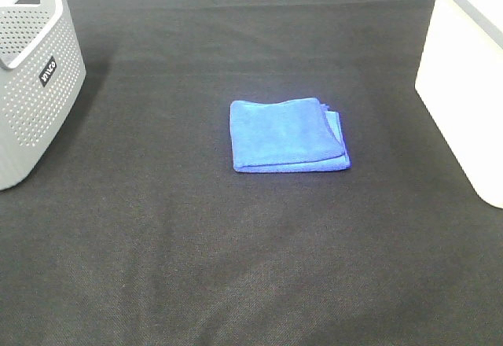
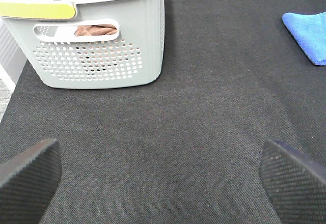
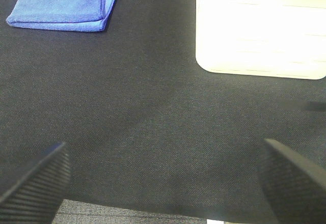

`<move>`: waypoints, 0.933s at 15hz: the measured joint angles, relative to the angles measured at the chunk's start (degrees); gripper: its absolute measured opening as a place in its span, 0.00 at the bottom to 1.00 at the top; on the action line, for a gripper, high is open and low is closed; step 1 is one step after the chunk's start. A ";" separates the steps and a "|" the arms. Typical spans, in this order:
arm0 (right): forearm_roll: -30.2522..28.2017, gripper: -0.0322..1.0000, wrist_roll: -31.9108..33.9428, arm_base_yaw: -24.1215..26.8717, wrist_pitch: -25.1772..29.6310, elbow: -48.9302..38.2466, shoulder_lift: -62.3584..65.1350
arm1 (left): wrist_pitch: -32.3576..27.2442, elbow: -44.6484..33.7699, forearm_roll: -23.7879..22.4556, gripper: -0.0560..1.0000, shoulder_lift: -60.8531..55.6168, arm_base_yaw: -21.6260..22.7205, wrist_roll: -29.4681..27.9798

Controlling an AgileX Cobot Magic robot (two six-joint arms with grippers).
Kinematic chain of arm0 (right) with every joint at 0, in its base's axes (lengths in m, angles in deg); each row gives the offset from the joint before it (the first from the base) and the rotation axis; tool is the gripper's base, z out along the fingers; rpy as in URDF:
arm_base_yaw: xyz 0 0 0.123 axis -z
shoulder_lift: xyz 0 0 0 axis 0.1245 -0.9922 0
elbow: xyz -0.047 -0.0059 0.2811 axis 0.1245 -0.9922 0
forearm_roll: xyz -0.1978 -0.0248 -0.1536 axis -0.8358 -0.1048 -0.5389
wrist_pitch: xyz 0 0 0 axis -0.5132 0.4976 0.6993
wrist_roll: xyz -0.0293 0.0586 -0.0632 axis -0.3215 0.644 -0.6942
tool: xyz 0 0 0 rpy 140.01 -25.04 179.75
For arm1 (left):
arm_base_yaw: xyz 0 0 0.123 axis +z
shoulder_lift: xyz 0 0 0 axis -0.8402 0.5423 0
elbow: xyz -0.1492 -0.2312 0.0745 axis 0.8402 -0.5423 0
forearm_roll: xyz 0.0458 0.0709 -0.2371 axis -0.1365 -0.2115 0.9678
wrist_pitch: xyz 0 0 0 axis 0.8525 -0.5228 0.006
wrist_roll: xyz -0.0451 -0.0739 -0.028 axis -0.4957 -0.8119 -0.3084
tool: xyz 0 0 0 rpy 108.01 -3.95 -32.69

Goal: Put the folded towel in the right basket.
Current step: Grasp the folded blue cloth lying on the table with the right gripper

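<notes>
Both jaws gape wide, gripping nothing.
Blue towel (image 1: pixel 288 135) lies folded on my bench (image 1: pixel 157 267), between grey basket (image 1: pixel 35 79) and white right basket (image 1: pixel 464 86).

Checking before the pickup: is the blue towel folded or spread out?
Folded: the blue towel lies as a compact square, with stacked layer edges showing along its right side.

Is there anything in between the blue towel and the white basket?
No, nothing. Between the blue towel and the white basket there is only bare black table cover. The exterior high view shows it, and the right wrist view too.
</notes>
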State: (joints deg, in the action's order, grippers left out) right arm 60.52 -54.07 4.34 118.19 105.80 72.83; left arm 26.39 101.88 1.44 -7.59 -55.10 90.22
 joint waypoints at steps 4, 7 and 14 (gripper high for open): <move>0.00 0.96 0.00 0.00 0.00 0.00 0.00 | 0.00 0.00 0.00 0.99 0.00 0.00 0.00; 0.00 0.96 0.00 0.00 0.00 0.00 0.00 | 0.00 0.00 0.00 0.99 0.00 0.00 0.00; 0.00 0.96 0.00 0.00 0.00 0.00 0.00 | 0.00 0.00 0.00 0.99 0.00 0.00 0.00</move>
State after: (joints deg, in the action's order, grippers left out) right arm 60.52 -54.07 4.34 118.19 105.80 72.83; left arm 26.39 101.88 1.44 -7.59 -55.10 90.22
